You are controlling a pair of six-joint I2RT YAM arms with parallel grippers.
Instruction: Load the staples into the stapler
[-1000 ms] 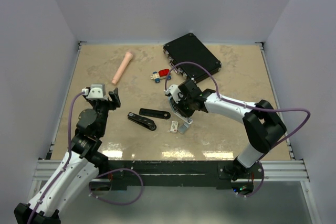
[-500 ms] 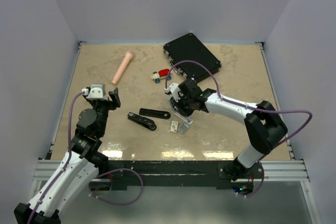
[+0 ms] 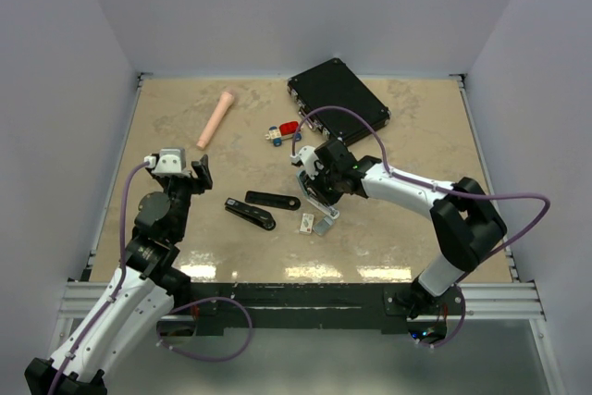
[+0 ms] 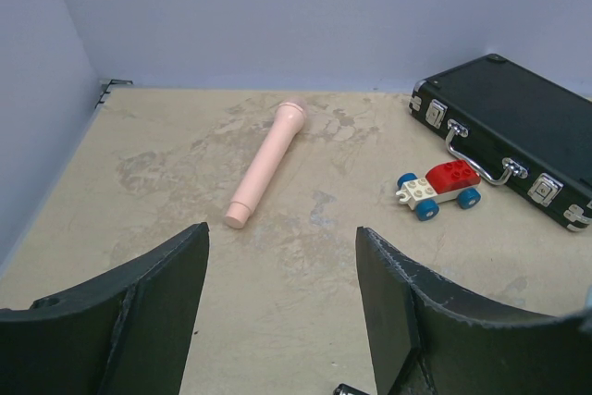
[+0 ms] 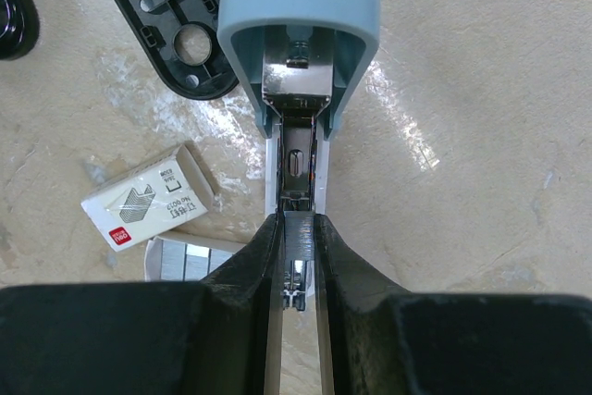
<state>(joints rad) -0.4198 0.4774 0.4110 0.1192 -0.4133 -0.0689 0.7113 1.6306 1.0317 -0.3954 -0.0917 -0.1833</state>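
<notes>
Staples [image 5: 185, 261] lie just left of R claw [image 5: 296, 225].

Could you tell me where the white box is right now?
Right wrist view: the box lies flat on the table, just left of the stapler and the right gripper. From the top it's mid-table.

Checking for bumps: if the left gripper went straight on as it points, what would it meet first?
Can't say what comes first; depth is unclear, so it may or may not meet the pink tube.
</notes>
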